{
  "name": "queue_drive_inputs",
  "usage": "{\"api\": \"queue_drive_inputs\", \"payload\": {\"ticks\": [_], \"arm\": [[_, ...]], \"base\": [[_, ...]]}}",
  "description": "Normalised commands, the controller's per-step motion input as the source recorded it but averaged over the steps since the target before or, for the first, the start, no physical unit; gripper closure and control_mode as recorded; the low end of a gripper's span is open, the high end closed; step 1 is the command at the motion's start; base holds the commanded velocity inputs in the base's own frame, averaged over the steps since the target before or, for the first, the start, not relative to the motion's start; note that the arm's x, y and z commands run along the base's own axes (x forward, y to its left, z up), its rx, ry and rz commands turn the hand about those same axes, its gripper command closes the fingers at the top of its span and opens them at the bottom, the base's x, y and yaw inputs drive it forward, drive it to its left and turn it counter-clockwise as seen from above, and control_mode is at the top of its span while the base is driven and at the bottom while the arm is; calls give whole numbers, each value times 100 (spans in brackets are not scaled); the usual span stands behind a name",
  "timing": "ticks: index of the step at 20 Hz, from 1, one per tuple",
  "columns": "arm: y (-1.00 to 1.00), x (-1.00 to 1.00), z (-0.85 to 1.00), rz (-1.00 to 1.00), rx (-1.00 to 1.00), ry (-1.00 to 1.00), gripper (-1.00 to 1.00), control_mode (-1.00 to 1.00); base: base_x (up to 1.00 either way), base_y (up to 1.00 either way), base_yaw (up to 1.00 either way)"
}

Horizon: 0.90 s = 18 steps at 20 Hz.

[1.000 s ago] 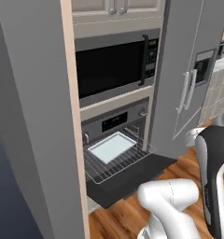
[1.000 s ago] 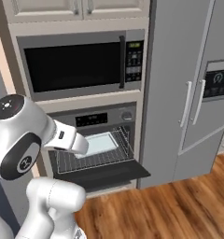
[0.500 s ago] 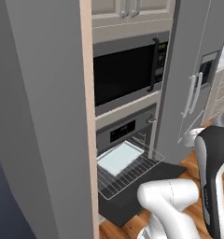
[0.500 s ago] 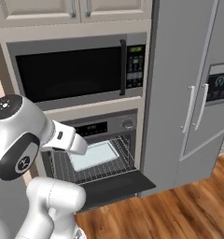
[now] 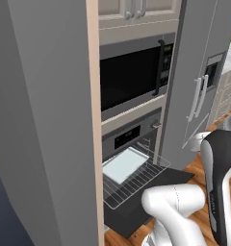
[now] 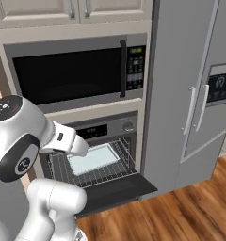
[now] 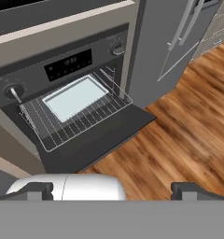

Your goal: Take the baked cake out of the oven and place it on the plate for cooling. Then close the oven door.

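Step in hand, as I read it: approach. The built-in grey steel oven (image 6: 93,155) stands open, its dark-glass oven door (image 7: 97,135) folded down flat over the wood plank floor (image 7: 179,126), and the wire rack (image 7: 76,119) is slid partway out over it. On the rack lies a pale, flat rectangular pan (image 7: 75,97), presumably the cake; it reads as a light slab w/ a rim, no cake detail to make out.

The hand (image 7: 112,190) hangs well back from the oven, above floor level, looking down at rack & door. Its two dark finger tips (image 7: 39,190) sit far apart at the bottom of the hand view, so jaws wide, nothing between them.

Next move, I'd judge: bring the hand in low over the door, line the jaws across one edge of the pan, close on the rim, lift clear of the rack. Watch the oven's top lip & the door edge on the way in.

Hard to tell / hidden:
- The hand itself is behind the arm's white links in both base views.
- The left base view has a tall grey cabinet side (image 5: 40,120) blocking the oven's left part.
- The black-windowed microwave (image 6: 72,70) above and the grey fridge (image 6: 195,84) at right are not part of the job.
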Motion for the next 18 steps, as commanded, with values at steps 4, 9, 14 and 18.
{"api": "queue_drive_inputs", "payload": {"ticks": [4, 9, 14, 18], "arm": [[0, 0, 0, 0, 0, 0, -100, 100], [0, 0, 0, 0, 0, 0, -100, 100], [0, 0, 0, 0, 0, 0, -100, 100], [0, 0, 0, 0, 0, 0, -100, 100]], "base": [[-3, 11, 0], [-10, 0, 0], [-29, 0, 0], [-52, 0, 0]]}}
